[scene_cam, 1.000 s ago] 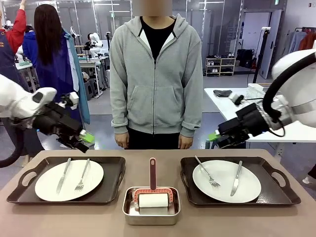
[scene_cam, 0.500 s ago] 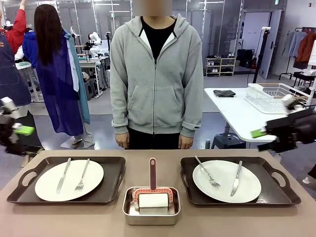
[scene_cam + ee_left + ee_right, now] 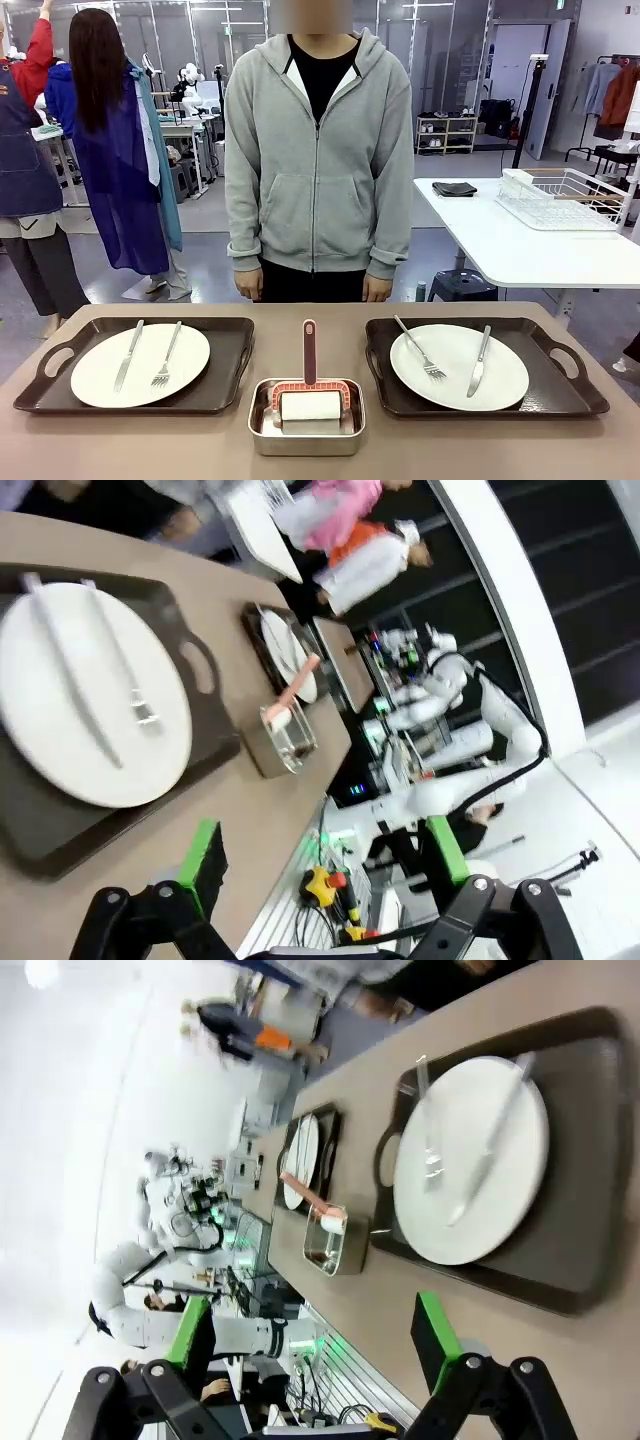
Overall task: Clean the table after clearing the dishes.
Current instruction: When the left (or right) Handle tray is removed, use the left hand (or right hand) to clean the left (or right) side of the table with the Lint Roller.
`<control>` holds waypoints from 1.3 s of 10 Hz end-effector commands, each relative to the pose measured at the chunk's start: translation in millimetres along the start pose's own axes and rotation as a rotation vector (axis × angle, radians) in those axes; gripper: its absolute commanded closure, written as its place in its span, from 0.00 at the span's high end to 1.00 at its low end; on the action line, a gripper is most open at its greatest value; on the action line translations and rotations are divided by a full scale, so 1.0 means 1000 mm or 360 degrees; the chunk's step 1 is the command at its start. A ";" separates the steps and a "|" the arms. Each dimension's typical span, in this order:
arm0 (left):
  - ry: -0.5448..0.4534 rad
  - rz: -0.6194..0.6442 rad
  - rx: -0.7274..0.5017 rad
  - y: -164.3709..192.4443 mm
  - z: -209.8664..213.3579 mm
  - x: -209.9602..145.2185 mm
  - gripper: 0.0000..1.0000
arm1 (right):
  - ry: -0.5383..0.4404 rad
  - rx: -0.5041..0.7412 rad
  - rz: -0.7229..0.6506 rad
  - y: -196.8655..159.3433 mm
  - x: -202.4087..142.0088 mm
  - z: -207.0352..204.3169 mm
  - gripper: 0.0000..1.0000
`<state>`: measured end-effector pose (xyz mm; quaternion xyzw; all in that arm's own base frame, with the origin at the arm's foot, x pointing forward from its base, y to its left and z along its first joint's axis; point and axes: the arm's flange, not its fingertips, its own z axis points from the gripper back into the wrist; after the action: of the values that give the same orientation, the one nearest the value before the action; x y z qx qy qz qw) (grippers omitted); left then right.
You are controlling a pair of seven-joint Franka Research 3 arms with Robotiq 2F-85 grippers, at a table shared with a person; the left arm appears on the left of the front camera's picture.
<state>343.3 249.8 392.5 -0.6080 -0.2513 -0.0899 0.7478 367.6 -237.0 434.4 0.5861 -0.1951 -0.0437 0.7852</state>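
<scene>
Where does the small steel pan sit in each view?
Front view: pan bottom centre, between left tray and right tray.
Left wrist view: pan near centre, just past left tray.
Right wrist view: pan near centre, beside right tray.
Shared landmark: red roller handle sticking out of it.

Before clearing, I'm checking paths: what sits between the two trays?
Front view: a small steel pan holding a red-handled roller sits between the left tray and right tray.

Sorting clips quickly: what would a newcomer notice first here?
The left plate on the left tray and the right plate on the right tray flank a steel pan holding a roller. A person in a grey hoodie stands at the table's far side.
</scene>
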 end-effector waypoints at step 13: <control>-0.0335 0.0073 0.0179 -0.005 0.088 -0.044 1.00 | -0.0127 -0.0077 -0.0098 -0.021 -0.004 0.062 1.00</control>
<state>284.2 323.5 386.8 -0.5773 -0.3202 0.0114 0.7511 347.2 -299.1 428.4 0.5658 -0.2018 -0.1030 0.7928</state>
